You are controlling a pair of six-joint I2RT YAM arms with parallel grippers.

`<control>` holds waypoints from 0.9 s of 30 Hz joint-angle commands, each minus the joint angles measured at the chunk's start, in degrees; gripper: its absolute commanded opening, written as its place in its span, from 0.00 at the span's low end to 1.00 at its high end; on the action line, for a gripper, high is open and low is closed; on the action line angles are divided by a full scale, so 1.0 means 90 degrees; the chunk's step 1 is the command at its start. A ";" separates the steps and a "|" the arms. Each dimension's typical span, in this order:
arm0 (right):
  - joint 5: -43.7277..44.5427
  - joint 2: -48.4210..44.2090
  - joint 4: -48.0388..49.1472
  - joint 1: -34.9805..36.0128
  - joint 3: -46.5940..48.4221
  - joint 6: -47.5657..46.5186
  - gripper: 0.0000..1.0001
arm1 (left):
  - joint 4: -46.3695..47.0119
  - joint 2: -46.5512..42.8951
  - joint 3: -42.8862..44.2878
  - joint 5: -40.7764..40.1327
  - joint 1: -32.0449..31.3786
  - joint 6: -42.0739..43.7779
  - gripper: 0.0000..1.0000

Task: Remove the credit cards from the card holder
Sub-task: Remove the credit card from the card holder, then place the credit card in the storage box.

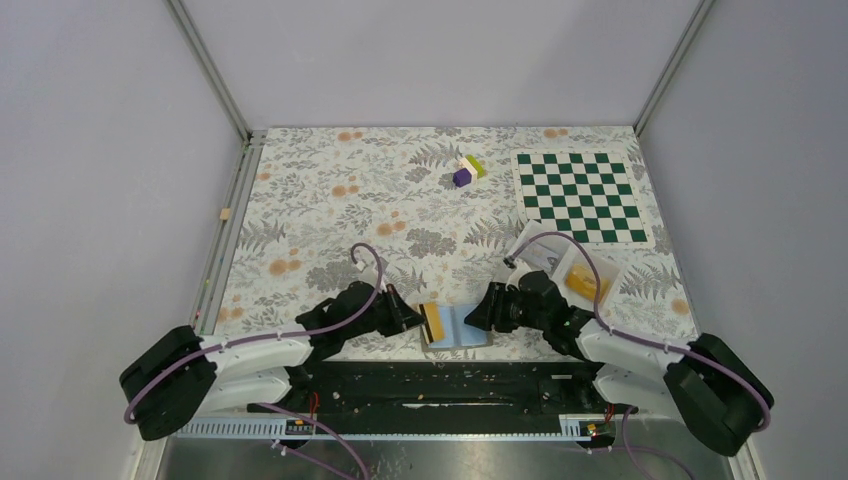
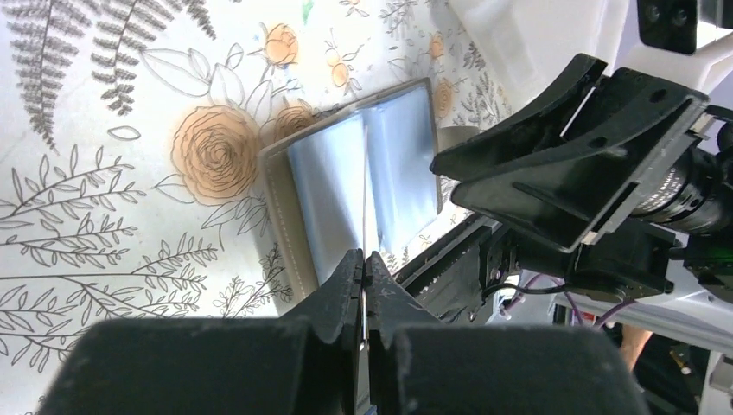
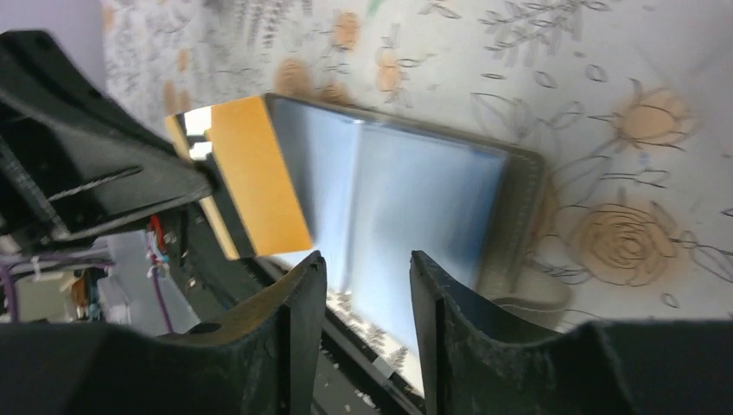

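The card holder (image 1: 465,327) lies open near the table's front edge, light blue panels up (image 3: 415,199) (image 2: 333,186). My left gripper (image 1: 414,318) (image 2: 364,259) is shut on a credit card (image 1: 433,321). The card is tan-orange with a dark stripe (image 3: 255,177) and shows edge-on in the left wrist view (image 2: 364,199). Its far end overlaps the holder's left panel; I cannot tell whether it is still in a pocket. My right gripper (image 1: 480,312) (image 3: 367,264) is open over the holder's near right part, holding nothing.
A clear-white tray (image 1: 560,262) with a yellow item stands right of the holder. A green chessboard mat (image 1: 578,195) lies at the back right, small purple and yellow-green blocks (image 1: 467,172) at the back. The black base rail (image 1: 440,385) runs just below the holder.
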 commanded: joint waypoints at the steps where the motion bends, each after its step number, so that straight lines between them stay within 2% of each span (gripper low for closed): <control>1: -0.0699 -0.0903 -0.0284 -0.0047 0.0337 -0.0374 0.51 | -0.0558 -0.0493 0.0460 0.0045 0.0057 0.0979 0.00; 5: -0.1389 -0.1451 -0.0013 -0.0063 0.0435 -0.0773 0.62 | -0.0061 -0.0864 0.0490 0.0862 0.0095 0.1534 0.00; 9: -0.1591 -0.1777 -0.0138 -0.0118 0.0549 -0.0923 0.69 | 0.0251 -0.1289 0.0522 0.1478 0.0106 0.2171 0.00; 15: -0.2371 -0.1648 0.0166 -0.0139 0.0699 -0.0871 0.66 | 0.0267 -0.1466 0.0819 0.2417 0.0109 0.2562 0.00; 21: -0.2953 -0.1495 0.1327 -0.0143 0.0524 -0.0500 0.62 | 0.0830 -0.1360 0.0813 0.2707 0.0124 0.2347 0.00; 24: -0.3221 -0.1360 0.2124 -0.0147 0.0405 -0.0079 0.50 | 0.0769 -0.1289 0.0871 0.2659 0.0115 0.2367 0.00; 25: -0.3275 -0.1319 0.2243 -0.0142 0.0397 -0.0023 0.43 | 0.0775 -0.1276 0.0877 0.2633 0.0120 0.2353 0.00; 27: -0.3310 -0.1286 0.2290 -0.0145 0.0406 0.0007 0.18 | 0.0715 -0.1281 0.0918 0.2490 0.0130 0.2297 0.00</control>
